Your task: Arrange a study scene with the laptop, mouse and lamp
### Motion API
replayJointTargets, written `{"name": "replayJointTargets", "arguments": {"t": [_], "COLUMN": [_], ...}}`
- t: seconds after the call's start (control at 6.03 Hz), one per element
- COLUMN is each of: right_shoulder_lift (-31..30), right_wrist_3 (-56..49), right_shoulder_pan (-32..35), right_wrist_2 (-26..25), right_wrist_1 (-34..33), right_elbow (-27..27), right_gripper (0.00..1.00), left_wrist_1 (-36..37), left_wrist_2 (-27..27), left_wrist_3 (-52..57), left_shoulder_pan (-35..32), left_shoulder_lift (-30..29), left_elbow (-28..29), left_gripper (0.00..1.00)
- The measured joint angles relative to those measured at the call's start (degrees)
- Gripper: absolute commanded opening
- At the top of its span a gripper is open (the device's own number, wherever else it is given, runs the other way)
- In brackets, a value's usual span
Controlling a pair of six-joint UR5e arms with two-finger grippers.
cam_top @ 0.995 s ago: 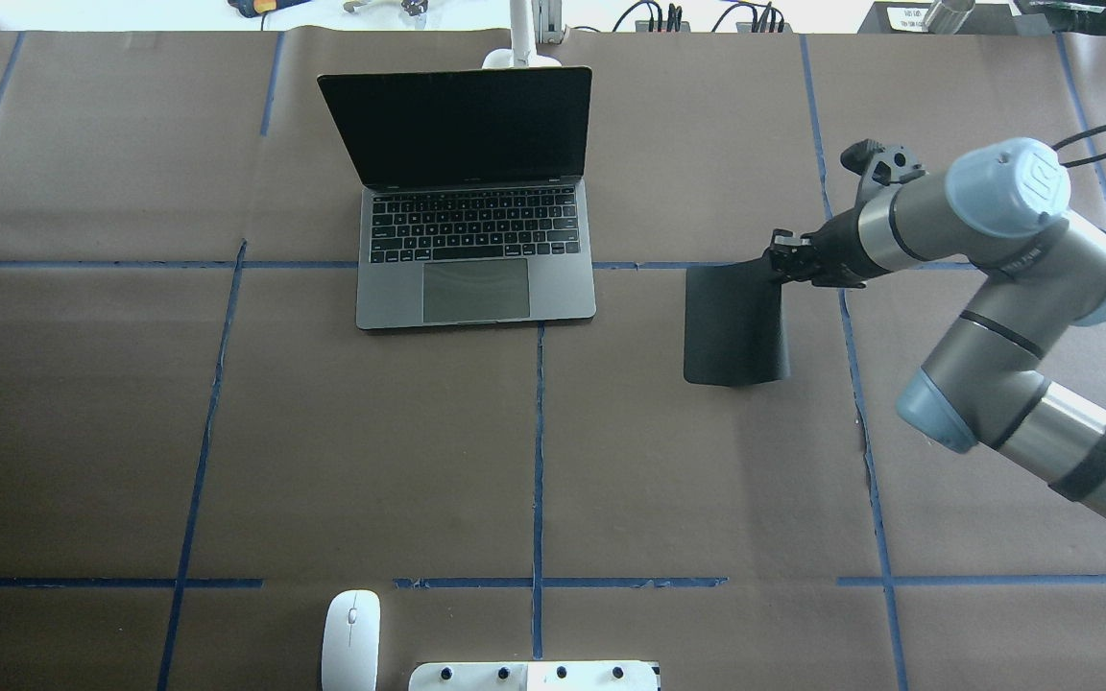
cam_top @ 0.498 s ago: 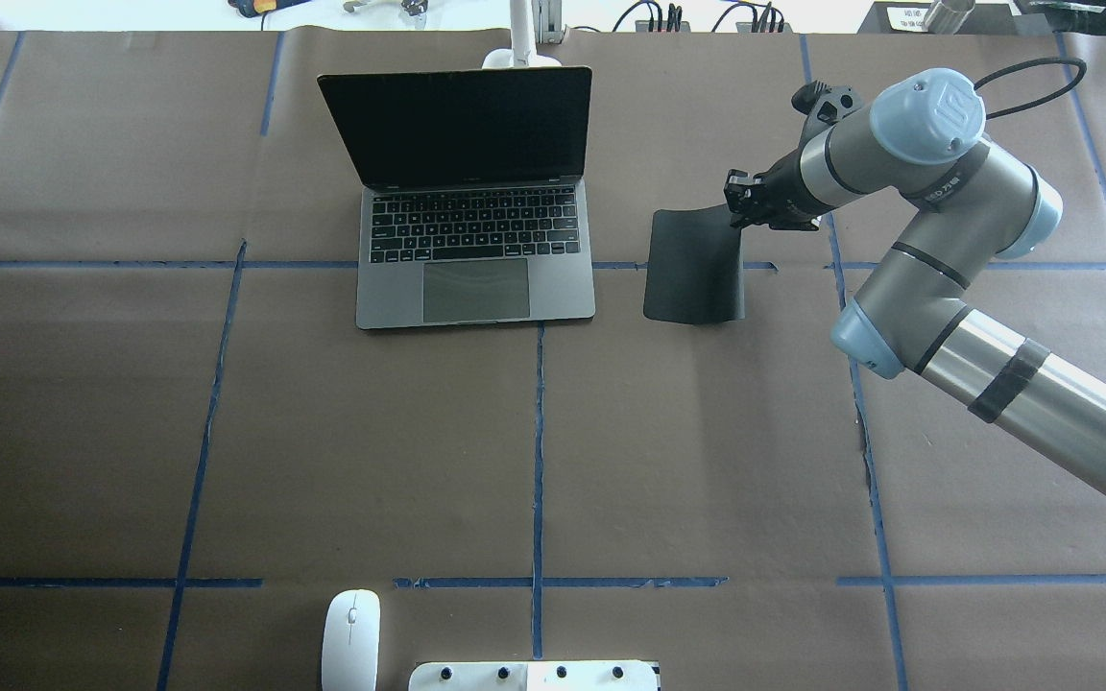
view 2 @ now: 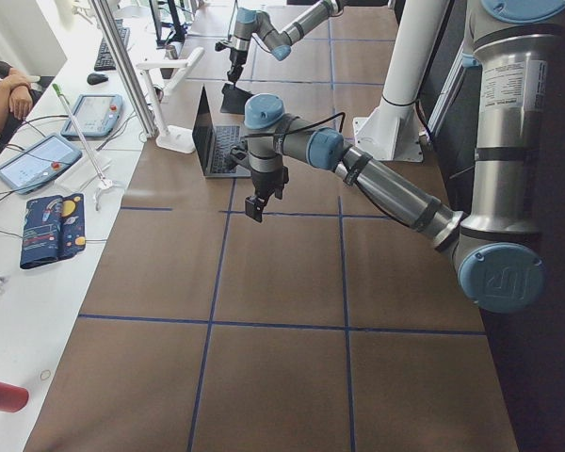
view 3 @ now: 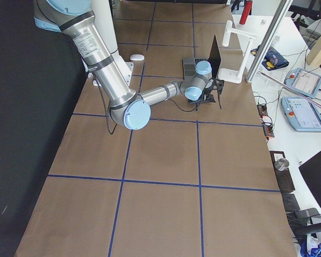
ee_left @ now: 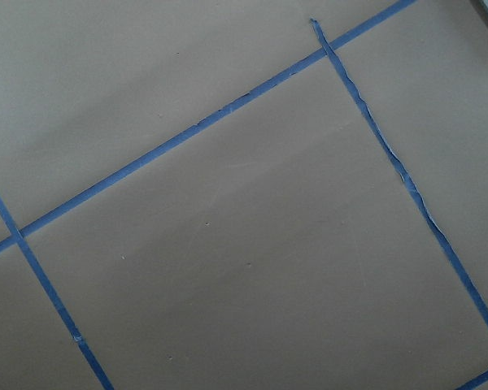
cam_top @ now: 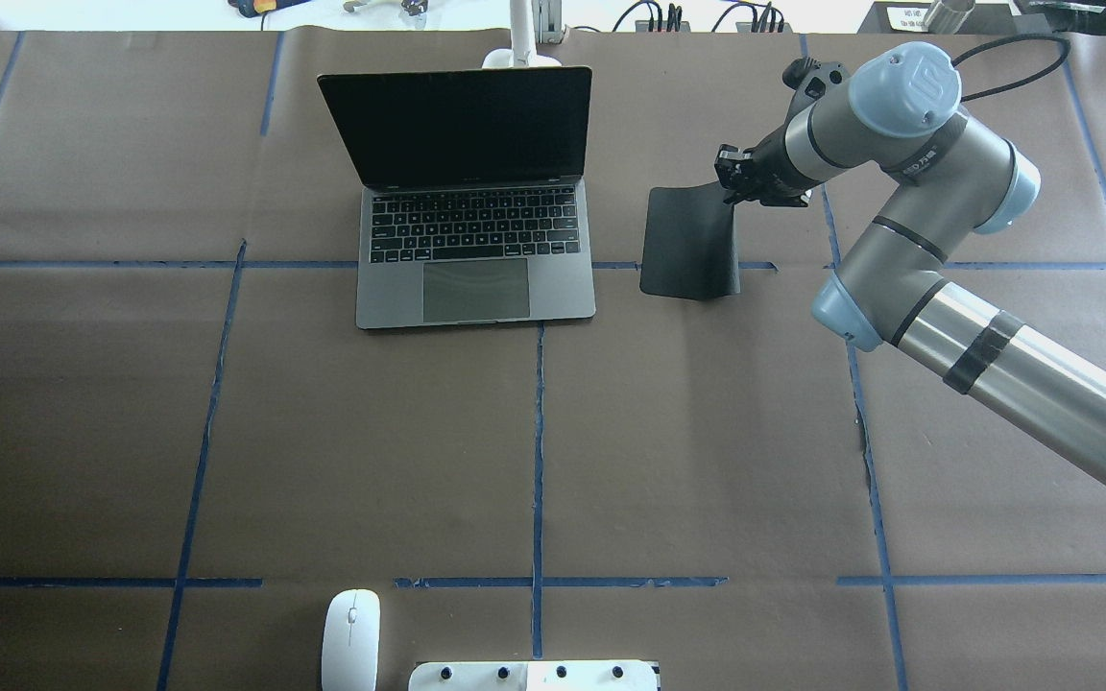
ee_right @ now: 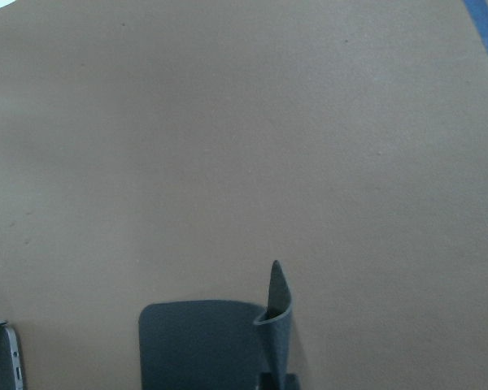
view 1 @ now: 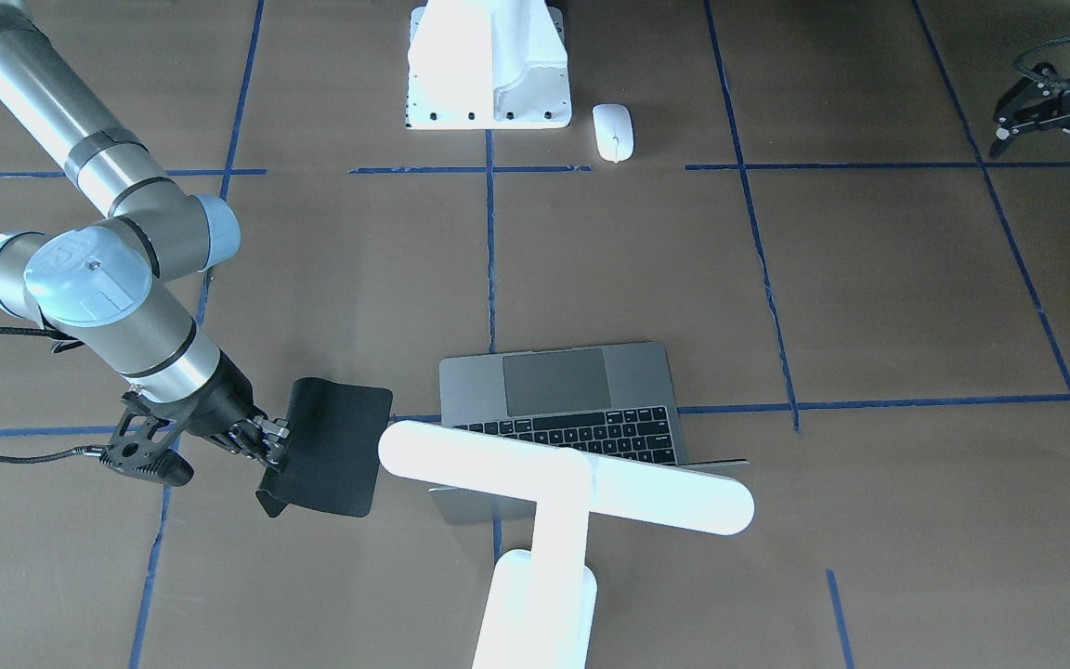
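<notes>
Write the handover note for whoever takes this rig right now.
Right gripper: shut on one edge of the mat. The mat is mostly flat just right of the laptop, with the gripped edge curled up.
Left gripper: open, empty, off to its own side.
Laptop: open, with the lamp standing behind its screen.
Mouse: near the robot's base, beside the mount, untouched.
Done: laptop and lamp look placed.
Left: release the mat, then probably bring the mouse to it.
</notes>
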Motion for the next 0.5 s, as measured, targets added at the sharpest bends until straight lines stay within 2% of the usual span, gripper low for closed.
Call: {"name": "replayJointTargets", "arguments": {"t": [0.5], "right_shoulder_lift": [-0.5], "right_wrist_3": [-2.8], "right_shoulder_pan": [-0.4], "right_wrist_2": [0.6], "right_wrist_1": [-1.1], "right_elbow": [0.1], "right_gripper": [1.0], "left_wrist_1": [0.0], "left_wrist_2": [0.1], "left_wrist_3": [0.0], "left_shoulder_pan": [0.1], "left_shoulder_lift": [-0.1], "left_elbow": [0.0], "left_gripper": [1.0]}}
